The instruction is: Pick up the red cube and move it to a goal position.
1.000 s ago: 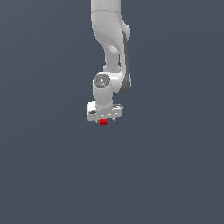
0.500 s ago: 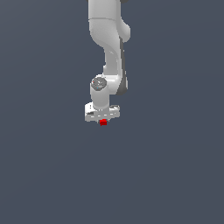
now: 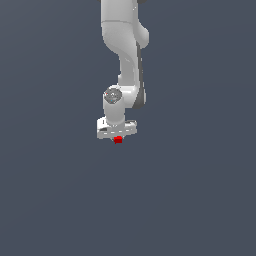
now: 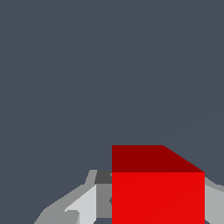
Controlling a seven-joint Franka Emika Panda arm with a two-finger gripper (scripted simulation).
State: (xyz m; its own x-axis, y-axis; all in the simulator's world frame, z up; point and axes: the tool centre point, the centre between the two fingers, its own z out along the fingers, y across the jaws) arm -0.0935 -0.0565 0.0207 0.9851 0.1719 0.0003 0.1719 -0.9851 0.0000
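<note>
Your tool hangs below the white arm, pointing down, with the red cube directly beneath its crossbar. In the wrist view the cube fills the near foreground, and pale grey fingers flank it on both sides, touching or very nearly touching its faces. Your tool appears closed on the cube; the actual contact lines are cut off at the picture's edge, so treat this as a judgement, not a confirmed seat.

Whether the cube rests on the worktop or is already carried clear of it cannot be told: the grey ground is uniform and no shadow shows beneath the cube (the exterior view gives no depth cue at all). No goal marker is visible in either view.

Risks from here:

- The cube is much narrower than the tool's crossbar. If the fingers hold it near one edge, it may twist or slip out during travel.
- In the wrist view the cube sits off to one side of the fingers, not centred. An uneven hold could let it rotate under a quick acceleration.
- If the cube is not yet off the worktop, a sideways move would drag it and could pull it loose.

Keep the transfer slow and steady.
</note>
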